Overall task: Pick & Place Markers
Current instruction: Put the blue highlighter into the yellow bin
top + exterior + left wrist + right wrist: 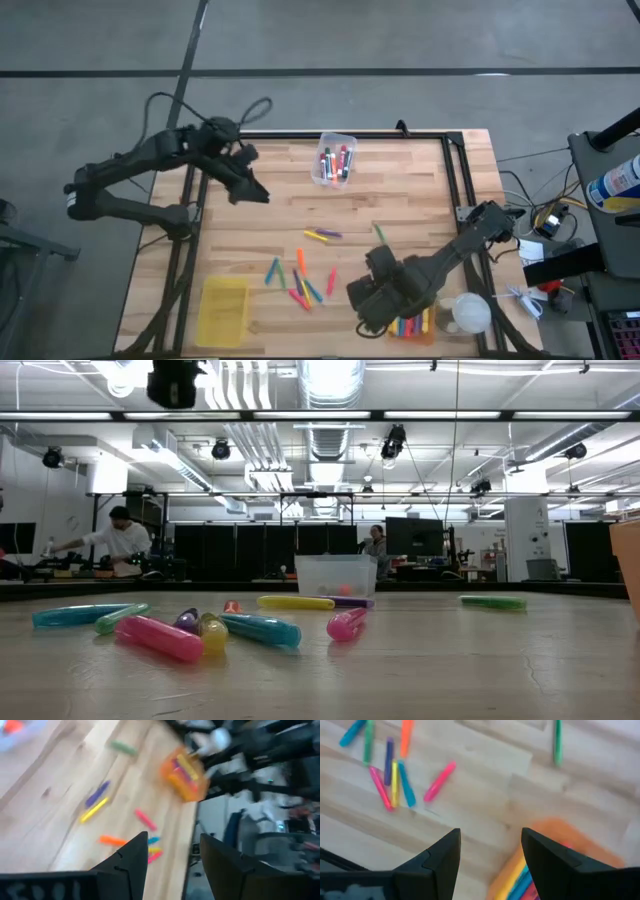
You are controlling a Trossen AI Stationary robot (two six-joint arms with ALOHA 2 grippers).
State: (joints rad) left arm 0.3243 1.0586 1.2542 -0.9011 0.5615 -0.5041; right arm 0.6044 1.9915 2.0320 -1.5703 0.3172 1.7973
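Note:
Several loose markers (300, 280) lie flat on the wooden table near its near edge, in pink, orange, blue, green and yellow; the right wrist view shows the same cluster (392, 775). A yellow and a purple marker (322, 235) lie side by side nearer the middle, with a green one (379, 232) to their right. My right gripper (491, 831) is open and empty. It hovers over the table beside the orange bin (560, 850), which holds markers. My left gripper (172, 837) is open, empty and raised near the table's far left (256, 190).
A clear bin (333, 160) with red and black markers stands at the far middle, also seen in the low view (335, 575). A yellow bin (223, 310) sits at the near left. A white round object (468, 313) lies by the orange bin (415, 325). People work in the room behind.

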